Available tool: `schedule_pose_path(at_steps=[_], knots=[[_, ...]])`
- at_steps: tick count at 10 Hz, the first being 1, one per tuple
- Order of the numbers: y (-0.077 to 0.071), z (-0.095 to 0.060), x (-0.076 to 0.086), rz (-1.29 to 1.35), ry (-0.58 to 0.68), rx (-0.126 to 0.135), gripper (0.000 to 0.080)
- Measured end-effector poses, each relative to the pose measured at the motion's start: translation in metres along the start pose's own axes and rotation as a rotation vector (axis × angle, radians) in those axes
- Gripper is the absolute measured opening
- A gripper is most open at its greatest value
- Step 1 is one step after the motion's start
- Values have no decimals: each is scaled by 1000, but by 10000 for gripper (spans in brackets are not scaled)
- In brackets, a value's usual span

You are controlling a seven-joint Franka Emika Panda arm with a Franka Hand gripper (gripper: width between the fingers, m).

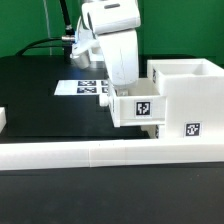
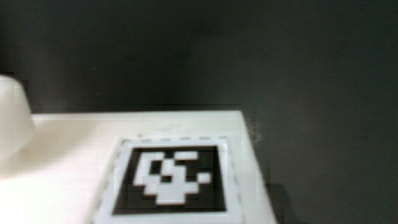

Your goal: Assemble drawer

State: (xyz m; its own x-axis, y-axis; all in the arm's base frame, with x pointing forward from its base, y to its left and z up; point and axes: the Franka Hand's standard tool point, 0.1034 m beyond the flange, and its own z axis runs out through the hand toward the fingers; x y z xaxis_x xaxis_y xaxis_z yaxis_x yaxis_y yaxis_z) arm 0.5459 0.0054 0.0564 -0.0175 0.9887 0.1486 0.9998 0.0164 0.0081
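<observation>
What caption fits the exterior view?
Panda claw at small tray beside drawer housing, behind the low white wall.

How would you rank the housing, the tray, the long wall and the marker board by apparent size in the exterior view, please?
1. Wall, spanning the frame, though nearest the camera.
2. Housing, cut off at the frame's edge.
3. Tray, by the gripper.
4. Marker board, partly hidden behind the arm, so unsure.

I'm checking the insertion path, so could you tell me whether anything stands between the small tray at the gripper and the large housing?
Nothing visible does. The small tray already sits against the housing, with the gripper at its outer end.
</observation>
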Motion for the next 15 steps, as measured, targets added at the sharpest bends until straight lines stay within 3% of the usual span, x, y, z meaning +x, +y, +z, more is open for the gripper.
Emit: schedule_pose_path(at_steps=[4, 8, 10, 11, 12, 13, 14, 15], knots=[[0, 2, 13, 4, 1, 3, 42], [0, 2, 12, 7, 1, 3, 42], [0, 2, 12, 8, 0, 2, 370], [0, 1, 12, 10, 0, 2, 370], [0, 0, 12, 14, -1, 0, 546], [2, -5, 12, 28, -5, -6, 546], [5, -14, 12, 38, -12, -14, 632], [6, -26, 11, 43, -23, -3, 644]])
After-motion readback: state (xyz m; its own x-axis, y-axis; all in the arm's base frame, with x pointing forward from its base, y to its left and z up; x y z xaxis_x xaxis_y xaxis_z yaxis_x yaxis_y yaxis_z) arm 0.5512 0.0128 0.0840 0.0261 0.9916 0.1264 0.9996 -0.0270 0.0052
